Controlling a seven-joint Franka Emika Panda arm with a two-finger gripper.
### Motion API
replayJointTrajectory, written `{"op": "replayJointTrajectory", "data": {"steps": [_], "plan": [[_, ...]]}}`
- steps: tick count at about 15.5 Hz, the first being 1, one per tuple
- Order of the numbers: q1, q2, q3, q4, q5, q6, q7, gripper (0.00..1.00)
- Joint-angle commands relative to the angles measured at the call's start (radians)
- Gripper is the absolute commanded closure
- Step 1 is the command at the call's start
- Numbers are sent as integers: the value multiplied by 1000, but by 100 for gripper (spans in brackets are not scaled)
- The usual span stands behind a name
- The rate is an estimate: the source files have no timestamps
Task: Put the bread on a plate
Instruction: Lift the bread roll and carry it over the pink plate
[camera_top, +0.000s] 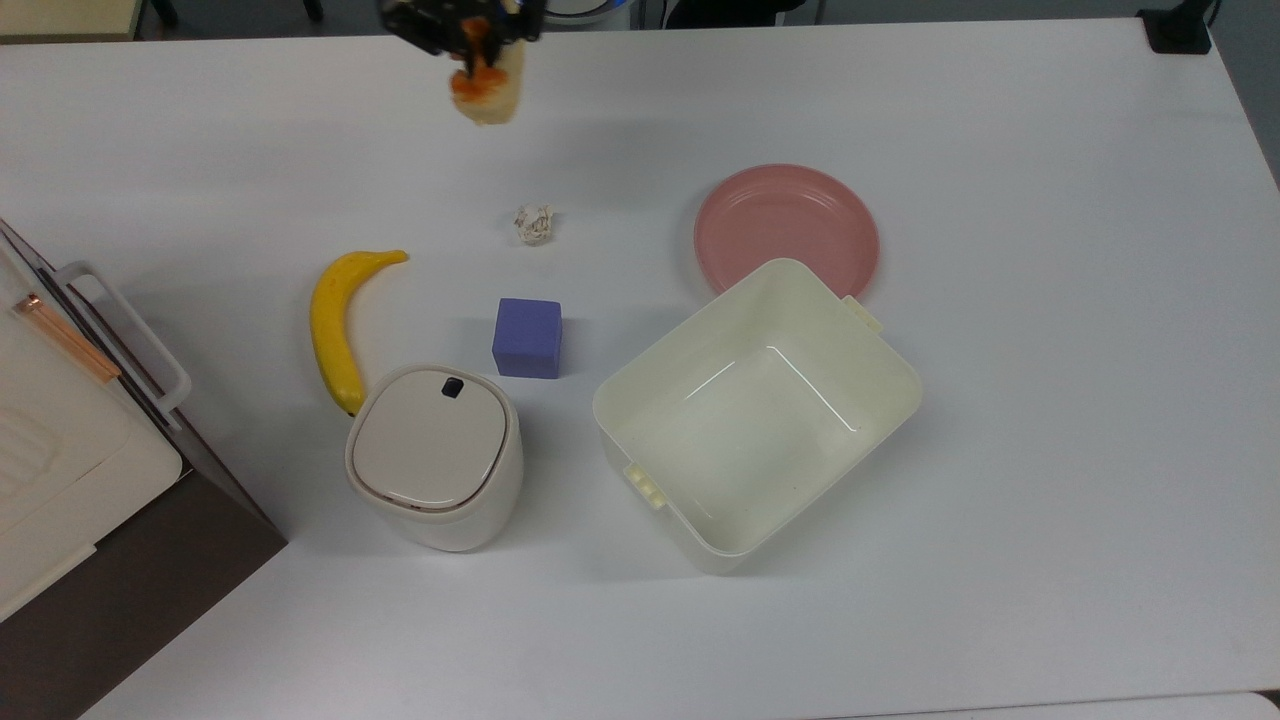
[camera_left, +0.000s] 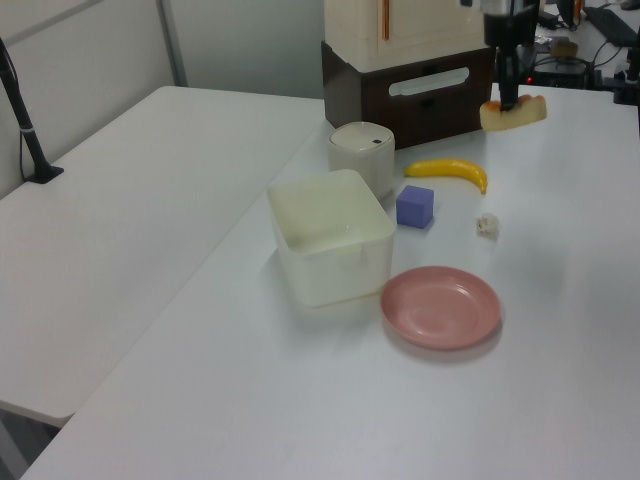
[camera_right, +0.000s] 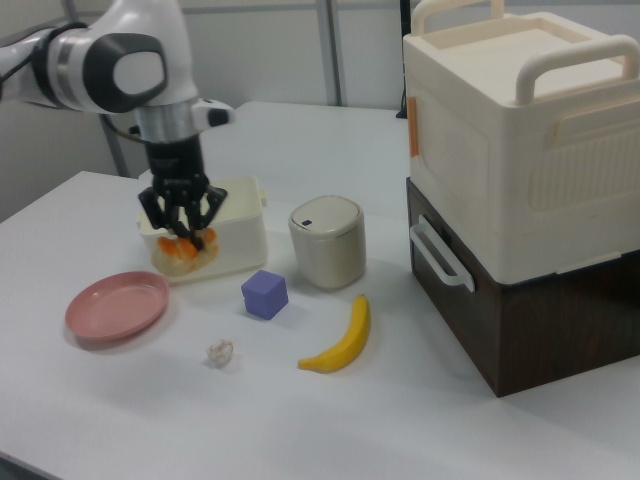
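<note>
Hand (camera_right: 181, 238) closed on bread (camera_right: 183, 254), held in the air above the surface (camera_top: 1050, 420). Plate (camera_top: 787, 229) at 4 o'clock from bread in top view, well apart, touching tub (camera_top: 757, 412).

— Where do your cameras sit?
— Your top view looks straight down on the white counter (camera_top: 1050, 420) from well above. Your left view looks along it from the end by the round pink plate (camera_left: 440, 306), toward the stacked cream-and-brown boxes (camera_left: 412, 55). Your right view looks across the counter from the side, lower and nearer.
— What do they share?
— All three hold the plate, the yellow banana (camera_right: 340, 343) and the purple cube (camera_top: 527, 337).
</note>
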Motion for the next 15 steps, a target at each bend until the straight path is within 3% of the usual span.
{"op": "replayJointTrajectory", "data": {"steps": [1, 5, 6, 11, 15], "plan": [[128, 30, -4, 28, -62, -30, 127, 100], [256, 35, -1, -18, -71, 29, 379, 100], [285, 45, 22, -32, -79, 67, 454, 100], [389, 183, 96, -23, -215, 92, 722, 100], [406, 269, 128, 19, -278, 167, 928, 100]]}}
